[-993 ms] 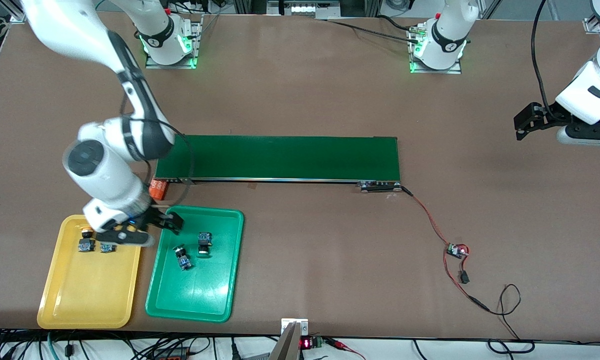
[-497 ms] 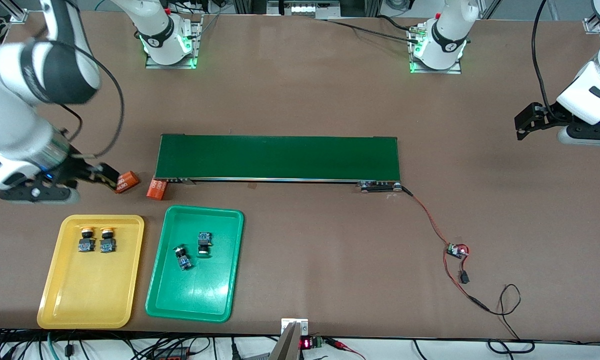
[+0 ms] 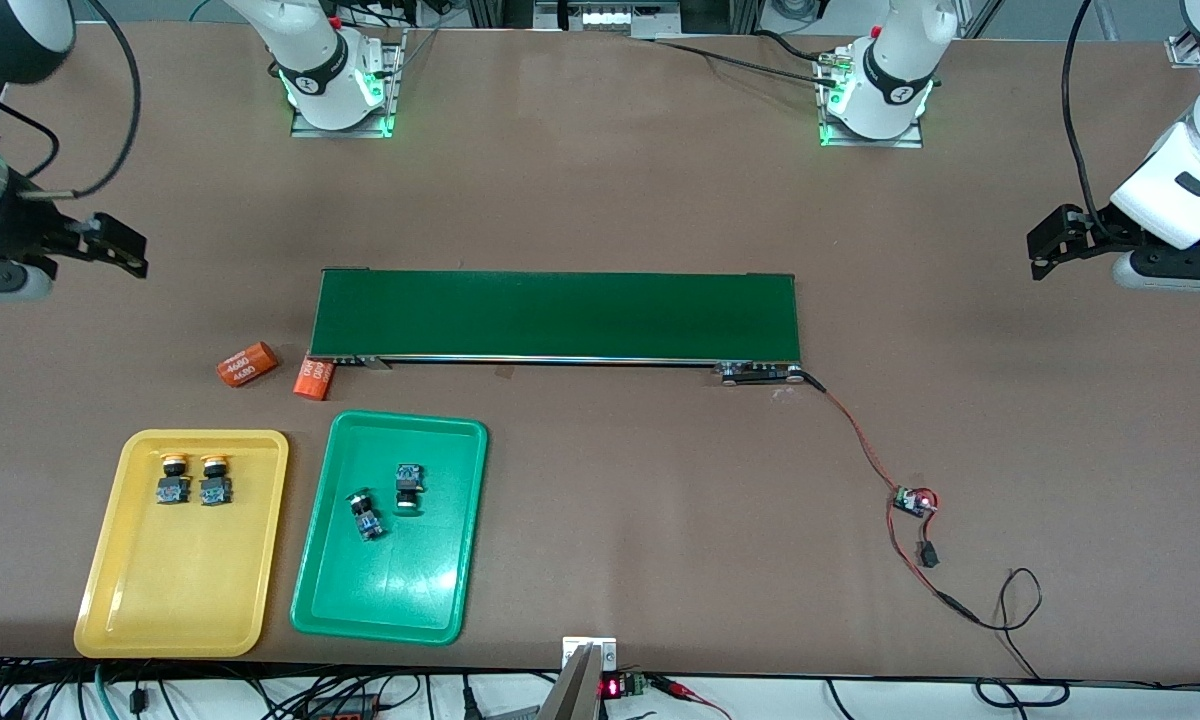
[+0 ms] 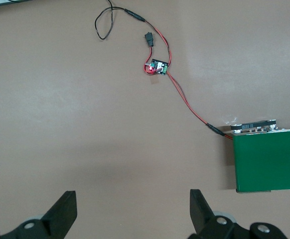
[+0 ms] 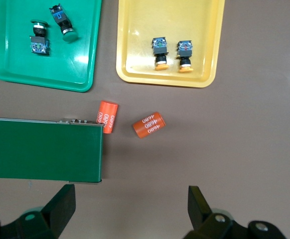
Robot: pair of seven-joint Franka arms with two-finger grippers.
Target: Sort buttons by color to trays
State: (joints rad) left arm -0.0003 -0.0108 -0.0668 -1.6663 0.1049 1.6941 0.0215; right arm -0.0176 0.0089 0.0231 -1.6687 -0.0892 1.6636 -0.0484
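Two yellow-capped buttons (image 3: 171, 478) (image 3: 214, 479) stand side by side in the yellow tray (image 3: 175, 585). Two green-capped buttons (image 3: 364, 514) (image 3: 409, 488) lie in the green tray (image 3: 400, 590). My right gripper (image 3: 115, 245) is open and empty in the air at the right arm's end of the table, away from the trays. Its wrist view shows the yellow tray (image 5: 135, 74) with its buttons (image 5: 160, 52), the green tray (image 5: 15, 74) with its buttons (image 5: 39, 40), and my right gripper (image 5: 130, 199). My left gripper (image 3: 1050, 242) (image 4: 133, 204) waits, open and empty, over bare table at the left arm's end.
The dark-green conveyor belt (image 3: 557, 315) lies across the middle. Two orange cylinders (image 3: 247, 364) (image 3: 313, 379) lie between the belt's end and the trays. A red-wired small circuit board (image 3: 913, 500) lies toward the left arm's end.
My right gripper has left the yellow tray, risen and swung away to the table's edge at the right arm's end. Both yellow-capped buttons now show in the yellow tray. The left arm has not moved.
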